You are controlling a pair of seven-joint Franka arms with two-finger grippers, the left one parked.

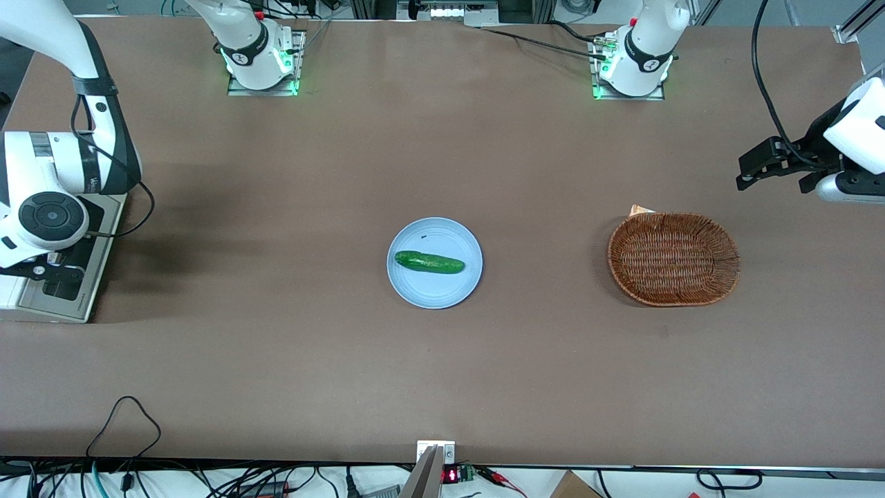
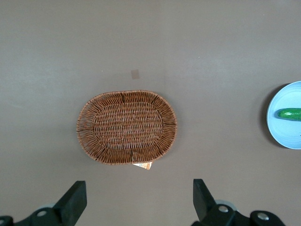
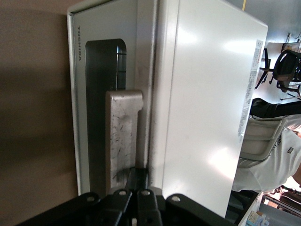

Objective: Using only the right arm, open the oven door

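Note:
The oven [image 3: 207, 108] is a white box at the working arm's end of the table, largely covered by the right arm [image 1: 52, 187] in the front view, where only its edge [image 1: 62, 308] shows. The oven door [image 3: 87, 117], with its dark glass window, lies against the oven's front. Its silver bar handle [image 3: 123, 136] stands off the door. My gripper [image 3: 139, 176] is shut, fingers pressed together with nothing between them. Its tips sit in the gap between the handle and the door's top edge.
A blue plate [image 1: 415, 290] carrying a cucumber [image 1: 429, 262] lies mid-table. A wicker basket [image 1: 673, 259] sits toward the parked arm's end, with a small card under its rim. Cables hang along the table's near edge.

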